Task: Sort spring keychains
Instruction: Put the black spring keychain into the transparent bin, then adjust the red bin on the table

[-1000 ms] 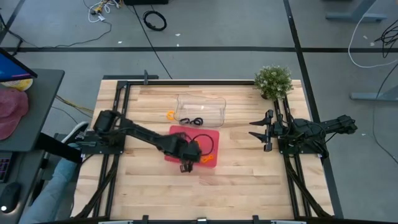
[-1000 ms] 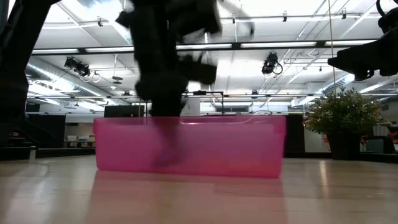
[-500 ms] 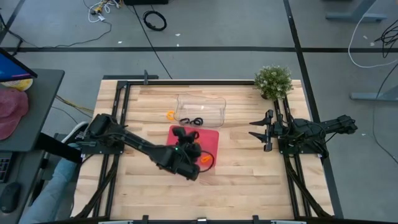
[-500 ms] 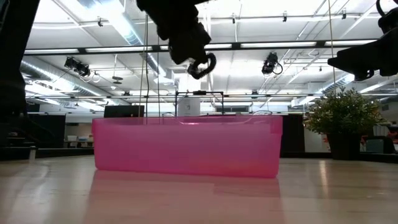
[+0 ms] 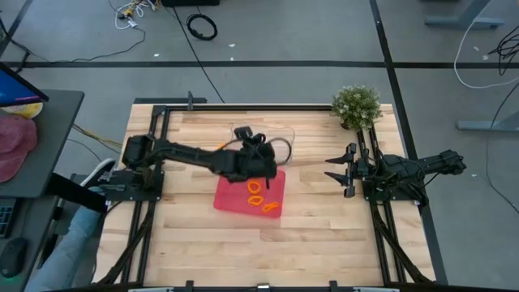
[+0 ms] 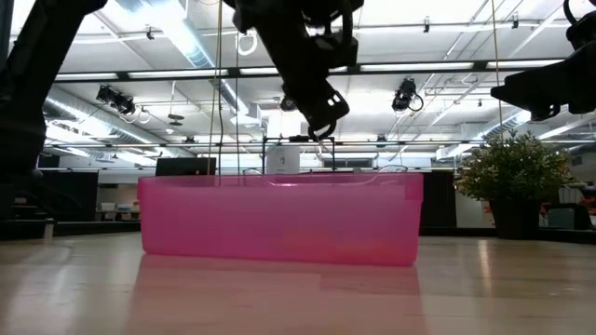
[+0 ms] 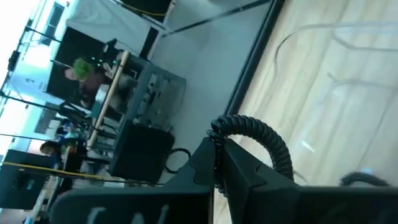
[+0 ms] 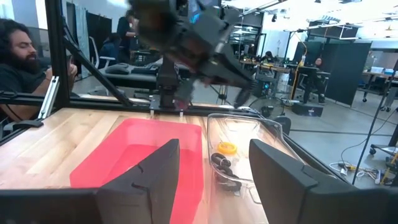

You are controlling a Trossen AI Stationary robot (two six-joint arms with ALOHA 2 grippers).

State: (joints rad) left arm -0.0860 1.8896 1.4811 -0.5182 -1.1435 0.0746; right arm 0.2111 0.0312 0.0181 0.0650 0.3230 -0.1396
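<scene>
A pale wooden desk is seen from above, with a red rectangular plastic tray near its middle and a clear plastic bin just behind the tray, toward the far edge. Several orange coiled spring keychains lie inside the tray, in its right half; more are seen in the clear bin from the right wrist view, one orange keychain and a black keychain beside it.

The left gripper is held raised over the seam between the tray's far rim and the clear bin, its arm stretched across from the desk's left edge. A black coiled spring keychain is clamped between its fingers, as shown in the left wrist view; in the low view the gripper hangs well above the tray's rim.

The right gripper is parked near the desk's right edge, well apart from the tray, its fingers spread apart with nothing between them.

A small green potted plant stands at the far right corner. The front strip of the desk and the stretch between tray and right arm are bare wood. A person appears, probably seated, beyond the desk's edge in the right wrist view.
</scene>
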